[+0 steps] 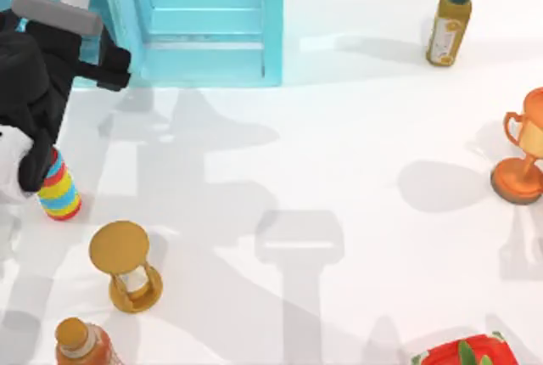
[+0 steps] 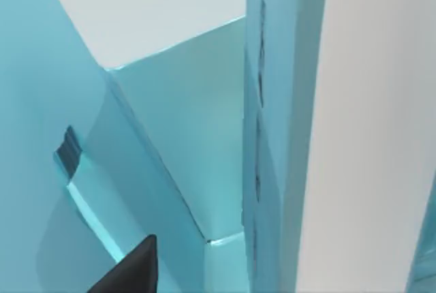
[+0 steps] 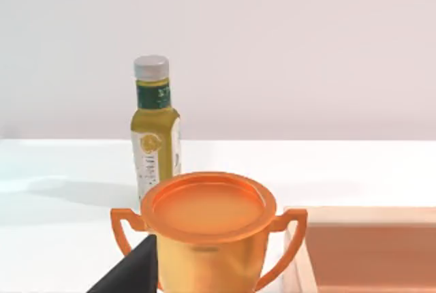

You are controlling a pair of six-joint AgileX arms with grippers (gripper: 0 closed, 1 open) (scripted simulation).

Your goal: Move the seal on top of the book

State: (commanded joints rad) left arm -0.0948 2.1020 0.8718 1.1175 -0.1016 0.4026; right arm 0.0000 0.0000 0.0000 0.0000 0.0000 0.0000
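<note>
The left end effector (image 1: 114, 68) sits at the counter's (image 1: 339, 170) far left, against the turquoise shelf unit (image 1: 212, 17); whether it is clenched or released cannot be told. Its wrist view faces smooth, flat teal panels (image 2: 184, 143). The right wrist view looks onto a glossy orange trophy cup (image 3: 208, 228) and a yellow bottle (image 3: 155, 129) standing upright behind it.

Table middle (image 1: 339, 170) open; shelf unit (image 1: 212, 21), hourglass (image 1: 125, 265), trophy (image 1: 522, 157) edging

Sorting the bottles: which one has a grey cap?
The yellow-green bottle at the table's far right has the grey cap; the orange bottle at near left has a tan one.
</note>
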